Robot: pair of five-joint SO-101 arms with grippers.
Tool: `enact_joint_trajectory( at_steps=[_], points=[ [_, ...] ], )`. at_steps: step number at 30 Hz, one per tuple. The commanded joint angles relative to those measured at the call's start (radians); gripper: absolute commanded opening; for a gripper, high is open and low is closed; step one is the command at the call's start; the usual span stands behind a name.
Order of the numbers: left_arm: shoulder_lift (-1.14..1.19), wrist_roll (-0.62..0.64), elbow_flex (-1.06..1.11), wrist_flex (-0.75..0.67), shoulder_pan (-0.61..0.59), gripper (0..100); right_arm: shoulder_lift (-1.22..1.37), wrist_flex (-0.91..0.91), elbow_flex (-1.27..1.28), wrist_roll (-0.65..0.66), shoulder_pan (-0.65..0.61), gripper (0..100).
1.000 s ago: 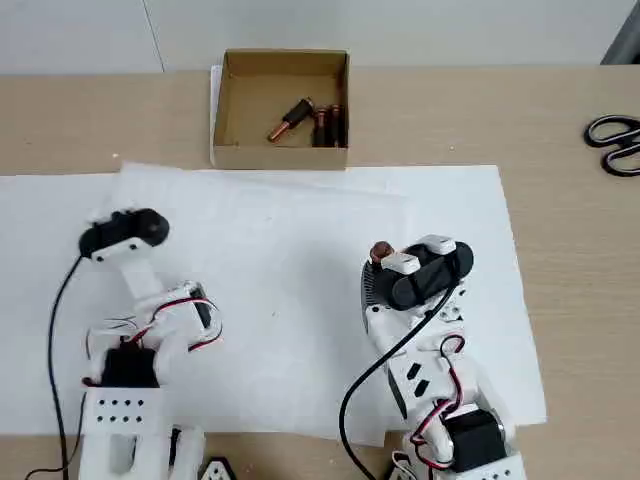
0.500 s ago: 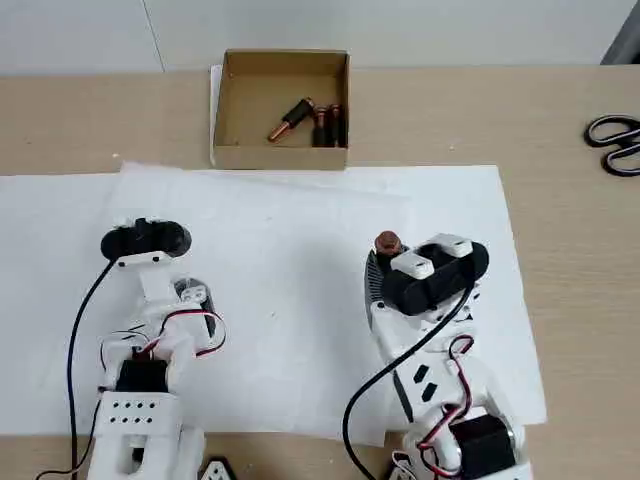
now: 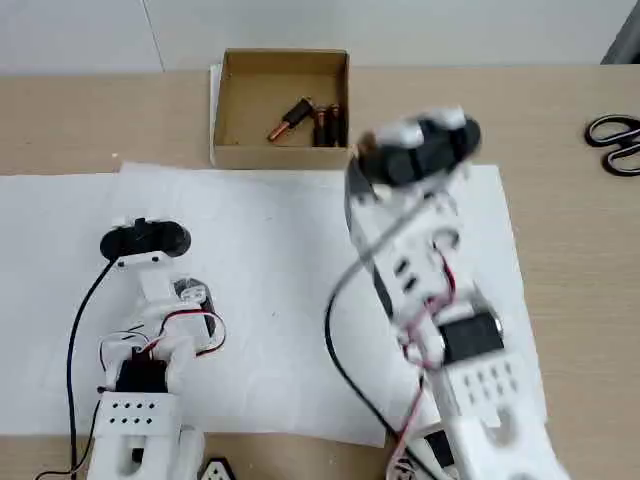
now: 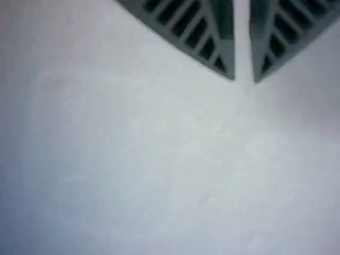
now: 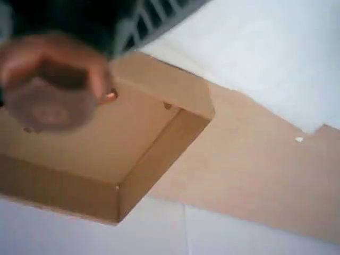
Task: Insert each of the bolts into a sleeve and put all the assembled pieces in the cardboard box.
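The box (image 3: 285,108) sits at the back of the table (image 3: 560,110), just behind the paper (image 3: 270,280) that covers the front. Pieces (image 3: 312,122) lie close together in the box's right half. The scissors (image 3: 612,143) lie well apart, at the table's right edge. My left gripper (image 4: 243,78) hangs over the paper's left part. My right gripper (image 5: 69,69) is by the box's right front corner, with its piece (image 5: 50,98) just outside the box.

The left arm (image 3: 150,300) sits folded low, its hand (image 4: 243,78) aimed straight down, fingers (image 4: 212,42) drawn together with a thin slit between them. The right arm (image 3: 430,280) is stretched far forward, wrist raised, its hand (image 5: 58,64) clamped on a coppery piece (image 5: 50,103).
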Motion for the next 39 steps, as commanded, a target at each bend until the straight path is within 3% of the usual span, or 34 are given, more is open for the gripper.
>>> enact_joint_trajectory(
  at_steps=[1, 24, 31, 39],
  points=[
    [-0.008, 0.0, -0.01, -0.021, 0.002, 1, 0.193, -0.047, -0.218, -0.012, 0.01, 0.4],
    [-0.008, 0.0, -0.01, -0.023, 0.003, 1, 1.412, -0.047, -1.283, -0.014, 0.044, 0.4],
    [-0.008, 0.0, -0.01, -0.023, 0.003, 1, 1.713, -0.039, -1.623, -0.011, 0.022, 0.4],
    [-0.008, 0.0, -0.01, -0.023, 0.003, 1, 1.894, -0.039, -1.784, -0.012, 0.002, 0.4]
  ],
)
